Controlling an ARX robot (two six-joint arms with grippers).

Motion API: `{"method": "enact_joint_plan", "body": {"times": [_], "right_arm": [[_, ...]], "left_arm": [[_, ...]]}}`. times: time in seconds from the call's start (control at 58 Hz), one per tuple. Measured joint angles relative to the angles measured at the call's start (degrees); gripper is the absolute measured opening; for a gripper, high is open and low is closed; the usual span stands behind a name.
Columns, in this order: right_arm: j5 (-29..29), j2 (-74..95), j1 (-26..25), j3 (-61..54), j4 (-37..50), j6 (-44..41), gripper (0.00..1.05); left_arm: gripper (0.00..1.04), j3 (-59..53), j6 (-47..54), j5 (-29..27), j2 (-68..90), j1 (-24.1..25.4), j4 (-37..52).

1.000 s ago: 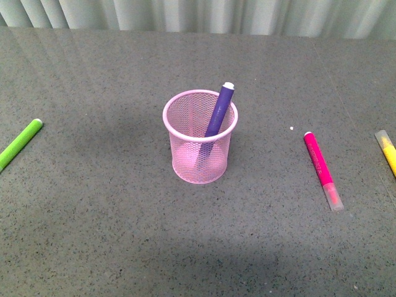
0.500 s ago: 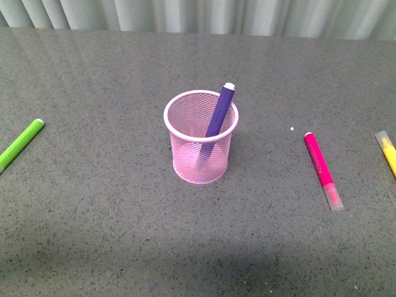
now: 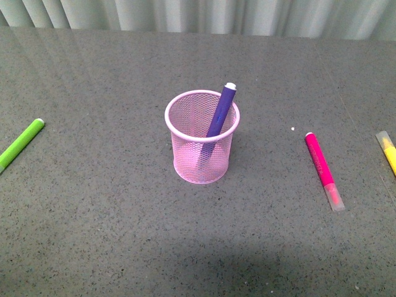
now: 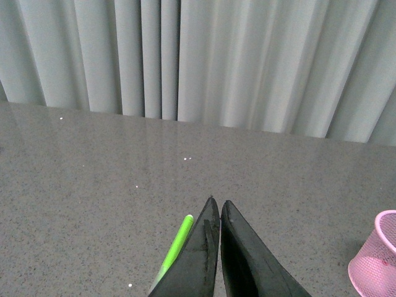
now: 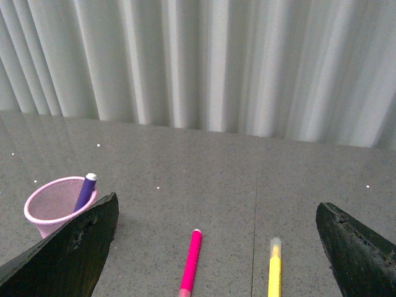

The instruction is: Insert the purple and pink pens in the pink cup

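The pink cup (image 3: 202,145) stands upright mid-table, with the purple pen (image 3: 221,110) leaning inside it, white end up. The pink pen (image 3: 322,169) lies flat on the table to the cup's right. Neither arm appears in the front view. In the right wrist view my right gripper (image 5: 218,213) is open wide, with the pink pen (image 5: 190,260) on the table between its fingers and the pink cup (image 5: 54,204) with the purple pen (image 5: 85,191) off to one side. My left gripper (image 4: 217,202) is shut with nothing in it; the pink cup (image 4: 377,260) shows at that view's edge.
A lime green marker (image 3: 20,144) lies at the table's left edge, also beside the left fingers (image 4: 175,250). A yellow marker (image 3: 387,150) lies at the far right, near the pink pen (image 5: 273,272). Grey curtains hang behind the table.
The front view has shifted very slightly, so the cup and pens sit a few pixels further right. Nothing on the table has moved.
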Motion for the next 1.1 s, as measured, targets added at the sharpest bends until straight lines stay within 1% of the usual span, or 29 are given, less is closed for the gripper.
{"method": "enact_joint_plan", "body": {"times": [0.017, 0.052, 0.086, 0.138, 0.328, 0.379, 0.414, 0.845, 0.879, 1.103], "right_arm": [[0.0, 0.0, 0.0, 0.0, 0.0, 0.0, 0.97], [0.0, 0.0, 0.0, 0.0, 0.0, 0.0, 0.97], [0.0, 0.0, 0.0, 0.0, 0.0, 0.0, 0.97], [0.1, 0.0, 0.0, 0.0, 0.0, 0.0, 0.97], [0.0, 0.0, 0.0, 0.0, 0.0, 0.0, 0.97], [0.0, 0.0, 0.0, 0.0, 0.0, 0.0, 0.97], [0.0, 0.0, 0.0, 0.0, 0.0, 0.0, 0.97], [0.0, 0.0, 0.0, 0.0, 0.0, 0.0, 0.97], [0.0, 0.0, 0.0, 0.0, 0.0, 0.0, 0.97], [0.0, 0.0, 0.0, 0.0, 0.0, 0.0, 0.97]], "left_arm": [[0.02, 0.0, 0.0, 0.3, -0.5, 0.4, -0.5], [0.02, 0.0, 0.0, 4.3, -1.6, 2.7, -1.7], [0.02, 0.0, 0.2, 6.9, -2.7, 5.7, -2.8], [0.02, 0.0, 0.1, 6.9, -4.0, 7.4, -4.0], [0.02, 0.0, 0.2, 7.5, -7.8, 7.7, -7.8], [0.02, 0.0, 0.2, 7.5, -13.2, 7.7, -15.2], [0.02, 0.0, 0.2, 7.6, -14.8, 7.7, -16.9], [0.02, 0.0, 0.2, 7.6, -16.7, 7.7, -17.7], [0.1, 0.0, 0.2, 7.6, -16.7, 7.7, -17.7], [0.44, 0.0, 0.2, 7.6, -16.7, 7.7, -17.7]]}}
